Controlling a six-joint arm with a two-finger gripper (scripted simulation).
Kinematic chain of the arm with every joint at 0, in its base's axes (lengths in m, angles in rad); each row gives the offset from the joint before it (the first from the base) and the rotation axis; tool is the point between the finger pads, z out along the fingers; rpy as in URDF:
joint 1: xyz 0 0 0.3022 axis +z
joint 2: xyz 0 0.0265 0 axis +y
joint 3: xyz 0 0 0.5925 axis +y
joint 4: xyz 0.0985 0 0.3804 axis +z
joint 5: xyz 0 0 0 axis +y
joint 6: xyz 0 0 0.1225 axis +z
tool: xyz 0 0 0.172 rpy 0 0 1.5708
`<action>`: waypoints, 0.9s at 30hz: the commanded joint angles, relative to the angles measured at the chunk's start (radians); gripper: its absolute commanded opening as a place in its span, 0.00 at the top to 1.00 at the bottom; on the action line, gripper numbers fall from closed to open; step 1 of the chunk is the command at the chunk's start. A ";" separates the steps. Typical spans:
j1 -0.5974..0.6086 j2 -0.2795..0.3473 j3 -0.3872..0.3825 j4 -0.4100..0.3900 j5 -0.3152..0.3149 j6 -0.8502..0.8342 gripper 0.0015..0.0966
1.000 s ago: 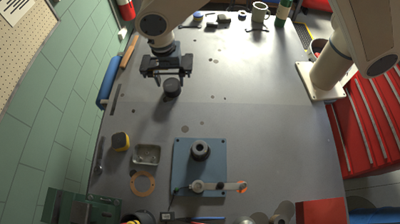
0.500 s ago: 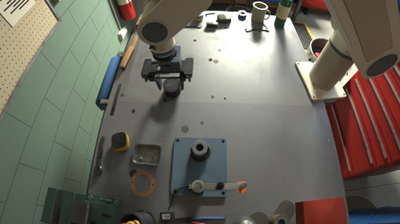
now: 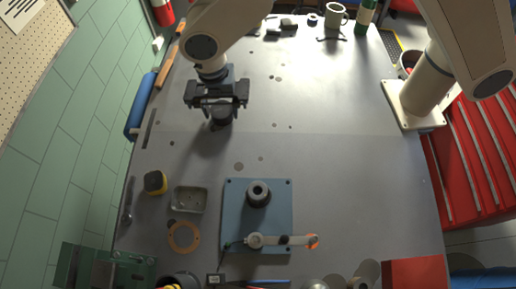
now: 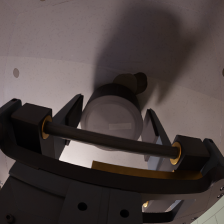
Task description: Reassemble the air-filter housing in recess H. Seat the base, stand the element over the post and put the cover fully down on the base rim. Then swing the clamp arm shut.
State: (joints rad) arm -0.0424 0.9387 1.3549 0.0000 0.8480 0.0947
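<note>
A dark cylindrical housing part (image 3: 221, 114) (image 4: 111, 119), partly hidden under my hand, stands on the bench towards the far left, and its pale flat top shows between my fingers in the wrist camera. Nearer, the blue plate (image 3: 256, 215) holds a dark grey base (image 3: 258, 193) with a centre hole. The clamp arm (image 3: 280, 240) lies along the plate's near edge, ending in an orange tip (image 3: 312, 240). More round parts (image 3: 361, 283) sit at the near edge of the bench. My gripper (image 3: 218, 105) (image 4: 112, 122) is straddling the dark cylinder, open and holding nothing.
The robot's base column (image 3: 423, 86) stands at the right edge, beside red drawers (image 3: 485, 157). A small tray (image 3: 189, 199), orange ring (image 3: 184, 237) and yellow block (image 3: 155, 182) lie left of the plate. A mug (image 3: 335, 14) and bottle (image 3: 364, 7) stand at the far end.
</note>
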 commanded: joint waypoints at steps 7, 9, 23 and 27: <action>0.000 -0.001 -0.001 0.000 0.000 0.000 0.14; 0.000 -0.001 -0.001 0.000 0.000 0.000 0.14; 0.000 -0.001 -0.001 0.000 -0.001 0.000 0.34; 0.000 -0.001 -0.001 0.000 -0.001 0.000 0.43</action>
State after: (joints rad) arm -0.0424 0.9391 1.3550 0.0000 0.8475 0.0947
